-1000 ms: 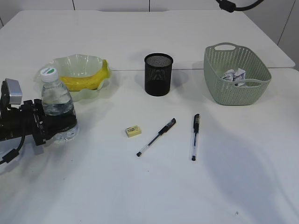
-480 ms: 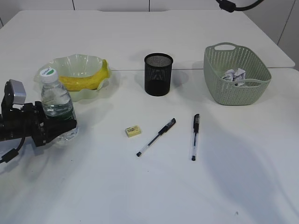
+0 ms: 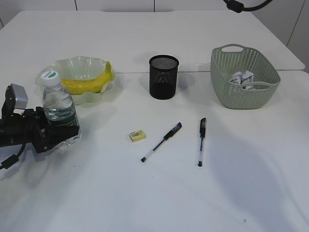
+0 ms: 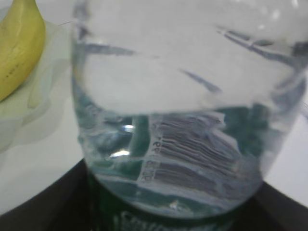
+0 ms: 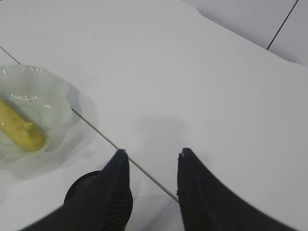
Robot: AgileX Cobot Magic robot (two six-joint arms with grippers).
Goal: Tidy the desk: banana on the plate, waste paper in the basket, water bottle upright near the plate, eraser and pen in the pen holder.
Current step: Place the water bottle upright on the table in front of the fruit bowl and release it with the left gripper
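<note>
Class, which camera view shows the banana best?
The exterior view: the banana lies nearly whole on the plate. The left wrist view catches only a part beside the bottle; the right wrist view shows one end.

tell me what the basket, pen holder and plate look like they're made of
Basket: looks like moulded plastic, matte sage green, with a regular pierced weave pattern and moulded handle slots.
Pen holder: seemingly metal mesh, black, since the fine grid lets light through; coated wire is a guess.
Plate: translucent pale green with a wavy rim and glossy highlights, either glass or clear plastic; the look leaves that open.
</note>
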